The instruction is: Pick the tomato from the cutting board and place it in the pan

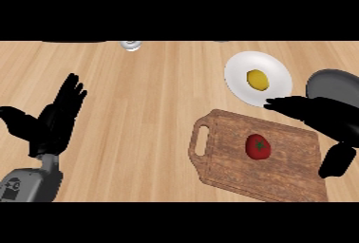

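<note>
The tomato (258, 146) sits mid cutting board (256, 156), toward the counter's right edge. My open right hand (319, 116) hovers just beyond it, thumb beside it, nearer than my resting open left hand (52, 123). The pan (335, 85) is behind.

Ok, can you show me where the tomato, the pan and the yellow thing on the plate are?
tomato (258, 146), head view, its red middle
pan (335, 85), head view, its dark inside
yellow thing (258, 79), head view, its centre
</note>
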